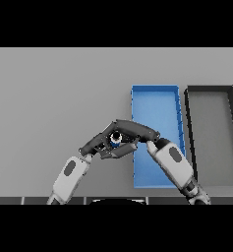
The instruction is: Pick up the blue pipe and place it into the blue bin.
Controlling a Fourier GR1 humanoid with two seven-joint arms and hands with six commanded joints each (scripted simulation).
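The blue pipe (115, 143) shows only as a small blue patch with a dark ring above it, between the two dark hands just off the left wall of the blue bin (157, 106), toward the near edge of the grey table (54, 93). The right hand (135, 130) reaches in from the lower right, across the bin's near left part, and its fingers are open around the pipe, not yet closed on it. The left hand (96, 143) comes in from the lower left and meets the pipe from the other side; its fingers lie close against the pipe, but I cannot tell whether they grip it or only rest there. The pipe sits outside the bin, beside its left wall. A dark grey bin (211, 91) stands just to the right of the blue one.
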